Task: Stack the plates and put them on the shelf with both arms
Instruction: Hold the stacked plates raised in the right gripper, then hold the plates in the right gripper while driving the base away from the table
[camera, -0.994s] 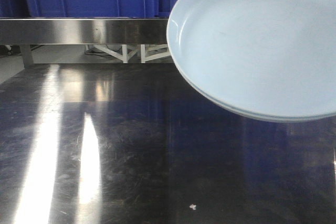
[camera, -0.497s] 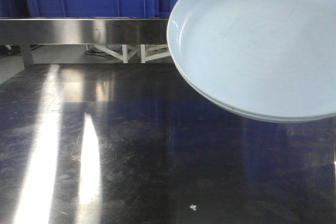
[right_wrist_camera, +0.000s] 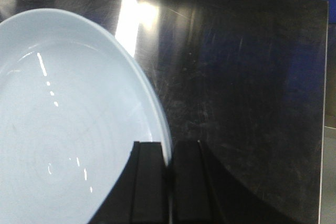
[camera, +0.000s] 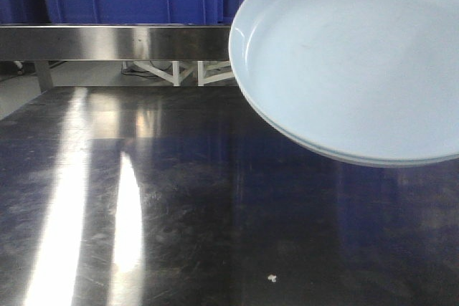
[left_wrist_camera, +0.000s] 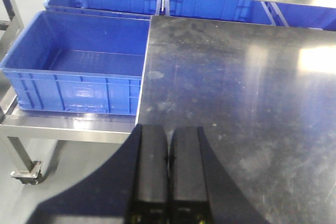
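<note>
**Plates** (camera: 351, 62): two, nested, with a double rim showing along the lower edge. They are held clear above the bench (camera: 179, 198), right of centre, tilted toward the front camera. Stacking is judged complete.

**Right jaws:** drawn narrow on the stack's rim, which passes between the fingers. The plates extend wholly to the left of the grip.

**Left jaws:** pressed together and empty. They sit over the bench's left edge near a blue crate (left_wrist_camera: 79, 72), well apart from the plates.

**Shelf** (camera: 107, 41): a steel ledge along the bench's far side, beyond the stack.

**Judgement:** the load hangs from one edge only. The unsupported left rim stays free as the right jaws alone carry the stack away from the bench.
</note>
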You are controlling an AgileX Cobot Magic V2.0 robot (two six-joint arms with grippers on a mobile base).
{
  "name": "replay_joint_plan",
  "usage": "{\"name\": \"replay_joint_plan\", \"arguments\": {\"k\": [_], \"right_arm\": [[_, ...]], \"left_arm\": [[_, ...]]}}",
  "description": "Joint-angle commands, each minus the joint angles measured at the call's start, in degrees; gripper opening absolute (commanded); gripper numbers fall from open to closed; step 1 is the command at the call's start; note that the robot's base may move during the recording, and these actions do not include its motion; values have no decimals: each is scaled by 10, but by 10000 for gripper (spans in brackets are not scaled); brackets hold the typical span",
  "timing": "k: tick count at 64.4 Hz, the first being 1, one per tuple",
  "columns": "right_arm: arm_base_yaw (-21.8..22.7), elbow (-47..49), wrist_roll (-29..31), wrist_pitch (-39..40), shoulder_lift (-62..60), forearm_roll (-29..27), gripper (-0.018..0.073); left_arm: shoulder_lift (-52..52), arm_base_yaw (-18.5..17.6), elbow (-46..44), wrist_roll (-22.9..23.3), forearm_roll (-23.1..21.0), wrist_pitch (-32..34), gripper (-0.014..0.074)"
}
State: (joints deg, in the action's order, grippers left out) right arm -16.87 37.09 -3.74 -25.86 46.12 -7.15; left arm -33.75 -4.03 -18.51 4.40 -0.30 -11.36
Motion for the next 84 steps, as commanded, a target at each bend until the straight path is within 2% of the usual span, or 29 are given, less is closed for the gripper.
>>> {"name": "replay_joint_plan", "arguments": {"k": [1, 84], "right_arm": [[4, 18, 2, 56, -6, -2, 20], [4, 18, 2, 56, -5, -2, 20]], "left_arm": [[0, -4, -16, 2, -4, 50, 85], [0, -4, -16, 2, -4, 50, 85]]}}
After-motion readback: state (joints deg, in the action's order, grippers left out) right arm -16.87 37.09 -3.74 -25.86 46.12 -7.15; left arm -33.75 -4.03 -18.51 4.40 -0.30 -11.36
